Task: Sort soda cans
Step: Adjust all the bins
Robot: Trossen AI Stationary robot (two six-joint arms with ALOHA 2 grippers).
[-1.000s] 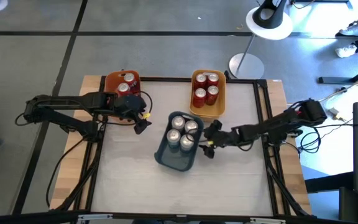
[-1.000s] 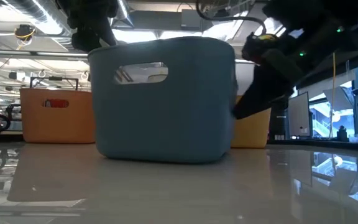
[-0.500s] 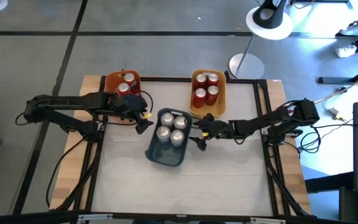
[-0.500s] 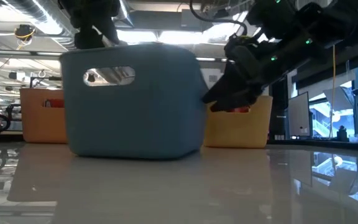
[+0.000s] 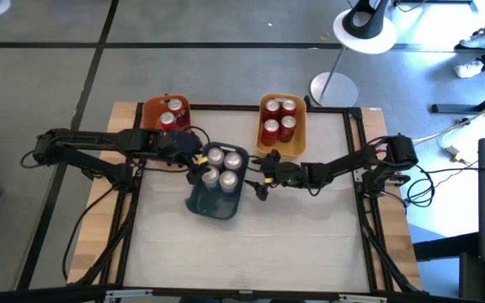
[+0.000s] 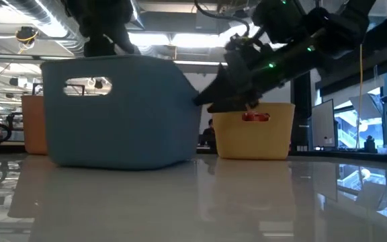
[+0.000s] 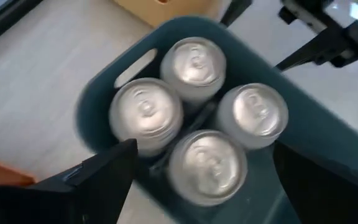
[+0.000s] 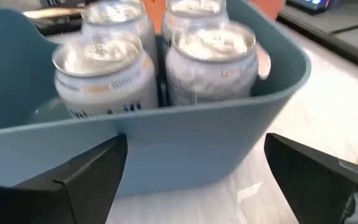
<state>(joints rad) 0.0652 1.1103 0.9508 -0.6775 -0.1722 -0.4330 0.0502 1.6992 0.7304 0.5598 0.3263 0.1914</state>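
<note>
A dark blue-grey bin (image 5: 211,202) stands on the table left of centre with several silver soda cans (image 7: 194,62) upright in it. My right gripper (image 5: 258,178) is open and low, against the bin's right long wall. My left gripper (image 5: 194,166) is open at the bin's far-left rim, just above the cans (image 5: 217,167); I cannot tell whether it touches the bin. Two red cans (image 5: 170,112) stand in the orange bin (image 5: 151,109), several red cans (image 5: 279,118) in the yellow bin (image 5: 297,143). My right gripper pushes the blue-grey bin's right long wall (image 8: 185,140) with its open fingers (image 8: 73,180), one toward each end of that wall. It comes nearly level from the table's right, slanting slightly down. The bin stays upright with its bottom flat on the table.
The orange bin stands at the table's far left and the yellow bin at far centre, just behind my right arm (image 5: 335,168). The table's near half (image 5: 251,252) is bare. A lamp stand's base (image 5: 333,87) is on the floor beyond the far edge.
My right gripper has swept toward the table's left and tipped more level, staying open. It has slid the blue-grey bin leftward along the table, turning it slightly. The bin's far-left end now lies under my left gripper.
</note>
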